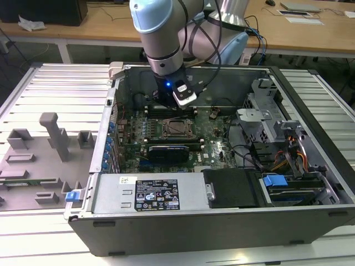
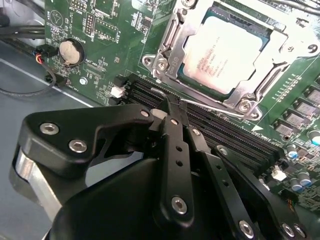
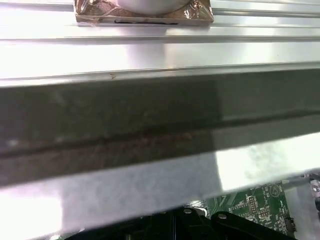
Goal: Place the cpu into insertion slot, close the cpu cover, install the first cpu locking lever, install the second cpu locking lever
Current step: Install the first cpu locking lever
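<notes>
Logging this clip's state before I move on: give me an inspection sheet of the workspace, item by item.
Surface: ribbed aluminium table carrying the open computer case.
Job's things: cpu seated in the insertion slot; cpu cover lies closed over it; a lever rod runs along the socket edge.
Clutter: grey fixture blocks at the exterior view's left.
Grippers: gripper inside the case, close beside the lever rod.
Cables: cable bundle inside the case; blue cables behind the case.
Surroundings: wooden desks behind the table.
</notes>
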`<state>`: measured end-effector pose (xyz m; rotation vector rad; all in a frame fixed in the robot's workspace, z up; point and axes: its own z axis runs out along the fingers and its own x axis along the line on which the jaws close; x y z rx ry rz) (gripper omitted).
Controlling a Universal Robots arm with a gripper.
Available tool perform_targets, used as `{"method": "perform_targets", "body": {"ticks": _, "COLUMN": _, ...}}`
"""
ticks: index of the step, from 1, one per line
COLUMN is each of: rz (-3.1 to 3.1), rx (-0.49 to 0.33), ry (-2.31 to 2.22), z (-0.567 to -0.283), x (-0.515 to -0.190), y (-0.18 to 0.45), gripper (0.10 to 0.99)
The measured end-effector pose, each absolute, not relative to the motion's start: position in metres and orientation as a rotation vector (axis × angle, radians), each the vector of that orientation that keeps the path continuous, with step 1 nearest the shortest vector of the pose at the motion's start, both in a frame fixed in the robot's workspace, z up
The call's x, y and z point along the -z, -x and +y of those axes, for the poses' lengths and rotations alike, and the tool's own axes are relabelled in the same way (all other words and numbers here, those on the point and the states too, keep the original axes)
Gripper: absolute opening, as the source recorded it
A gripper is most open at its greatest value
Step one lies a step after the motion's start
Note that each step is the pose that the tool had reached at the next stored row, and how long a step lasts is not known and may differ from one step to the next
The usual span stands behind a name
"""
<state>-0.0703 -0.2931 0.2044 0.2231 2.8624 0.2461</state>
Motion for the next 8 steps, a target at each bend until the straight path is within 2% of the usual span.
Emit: {"method": "perform_targets", "body": {"ticks": 8, "rz": 2.856, "rx": -0.237, "ry": -0.27, "z": -0.2911, "x": -0.2013, "y": 0.0711, "gripper": 0.106}}
